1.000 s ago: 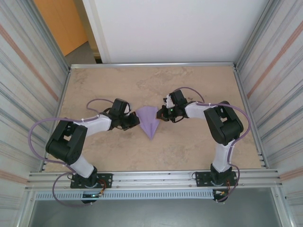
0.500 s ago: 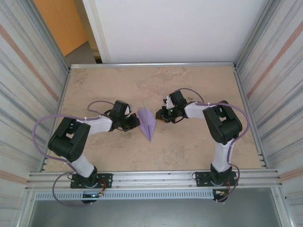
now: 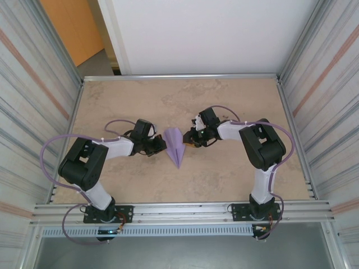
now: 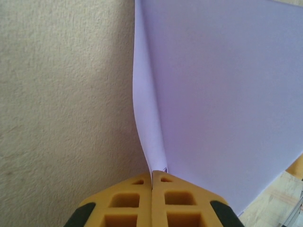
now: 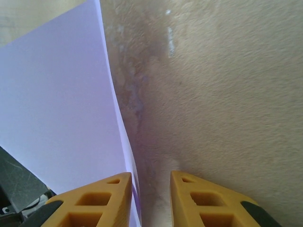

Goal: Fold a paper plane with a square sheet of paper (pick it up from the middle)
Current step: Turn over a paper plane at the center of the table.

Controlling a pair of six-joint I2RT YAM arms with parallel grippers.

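My left gripper (image 4: 152,178) is clamped on the paper plane (image 3: 176,145), which sits mid-table (image 3: 224,179) between both arms. Its long axis runs far to near, nose toward the near edge. My right gripper (image 5: 150,177) is narrowly parted and not clamping, with the paper edge just inside the gap.

Left arm (image 3: 106,148) elbow bent, reaching inward, left pincer (image 4: 152,178) pressed shut on the paper plane (image 4: 213,94), right arm (image 3: 249,140) folded inward opposite, right pincer (image 5: 150,177) fingers parted

The narrow lavender paper plane (image 3: 176,145) sits on the table (image 3: 224,179), tip pointing nearward.
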